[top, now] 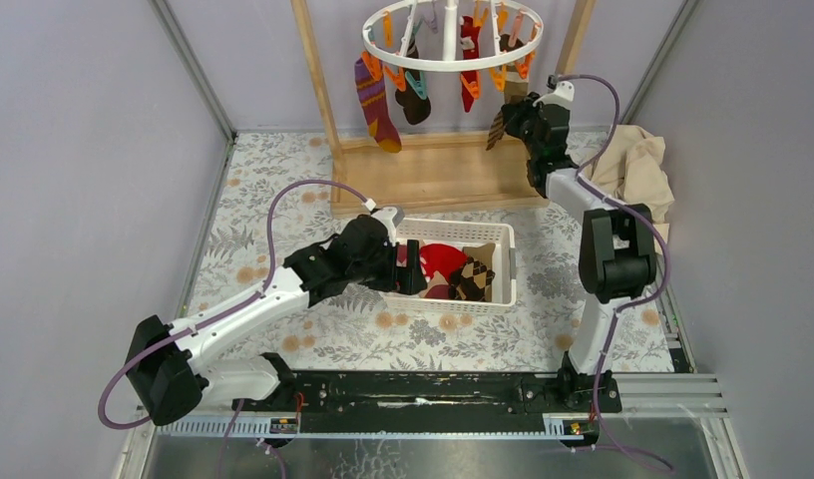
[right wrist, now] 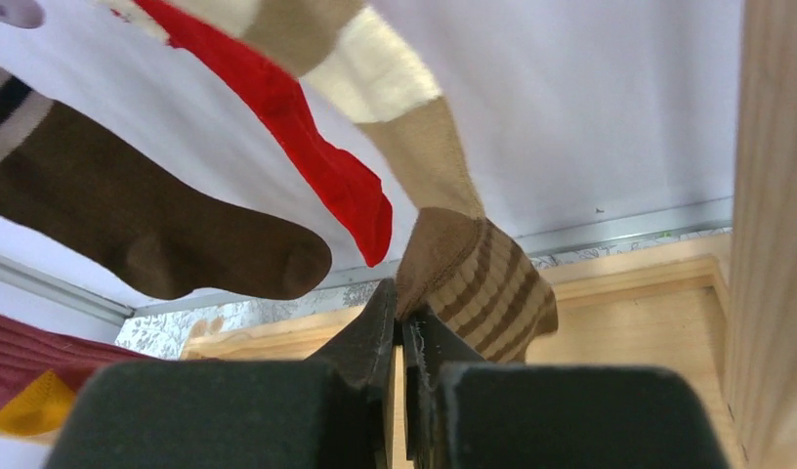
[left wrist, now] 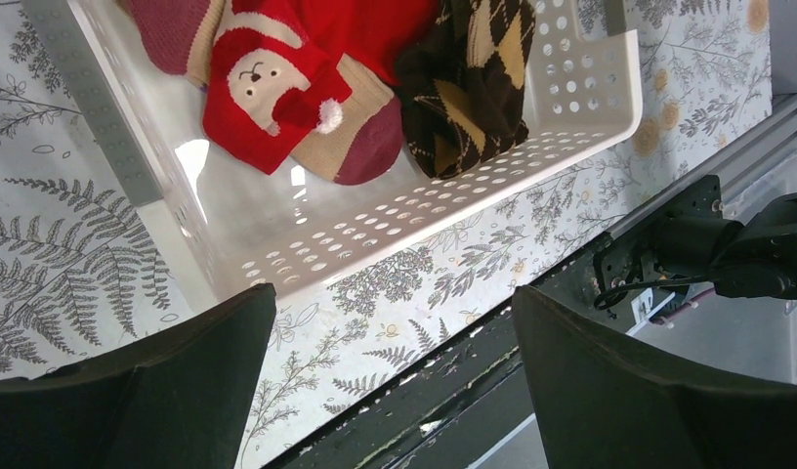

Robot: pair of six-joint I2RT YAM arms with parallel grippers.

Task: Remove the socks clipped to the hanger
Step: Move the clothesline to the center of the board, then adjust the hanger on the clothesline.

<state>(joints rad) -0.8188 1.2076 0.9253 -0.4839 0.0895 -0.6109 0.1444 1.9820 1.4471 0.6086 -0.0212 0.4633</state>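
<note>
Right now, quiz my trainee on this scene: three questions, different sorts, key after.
1. True or false: the left end effector is shut on a sock.
2. The right end effector pinches which sock? A red, B brown-striped, C argyle.
3. Fill in: the argyle sock lies in the white ____.
Key: 1 false, it is open. 2 B, the brown-striped sock. 3 basket.

The floral-patterned table [top: 243,239] carries a white perforated basket [top: 463,231], the wooden rack's base [top: 423,182] and a crumpled beige cloth [top: 637,162].
</note>
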